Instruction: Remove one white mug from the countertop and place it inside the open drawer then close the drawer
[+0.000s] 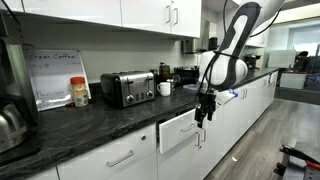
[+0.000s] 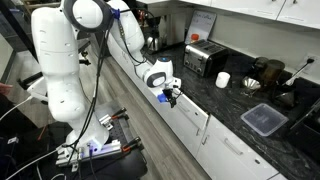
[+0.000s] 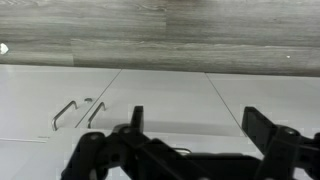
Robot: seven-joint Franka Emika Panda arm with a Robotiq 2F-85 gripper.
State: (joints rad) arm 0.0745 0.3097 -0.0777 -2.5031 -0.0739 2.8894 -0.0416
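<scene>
A white mug (image 1: 165, 88) (image 2: 223, 80) stands on the dark countertop (image 1: 95, 120) (image 2: 235, 100) beside the toaster. The white drawer (image 1: 178, 133) (image 2: 191, 108) below the worktop juts a little out of the cabinet line; its inside is hidden. My gripper (image 1: 203, 112) (image 2: 171, 96) hangs in front of that drawer, off the counter edge and well away from the mug. In the wrist view the gripper (image 3: 200, 116) is open, its two dark fingers (image 3: 262, 126) wide apart, nothing between them, facing white cabinet fronts.
A chrome toaster (image 1: 127, 88) (image 2: 203, 58), dark mugs (image 1: 186, 74) and a framed sign (image 1: 55, 78) sit on the counter. A clear square container (image 2: 262, 120) lies further along. Cabinet door handles (image 3: 65, 114) show in the wrist view, above wood-look floor (image 3: 160, 30).
</scene>
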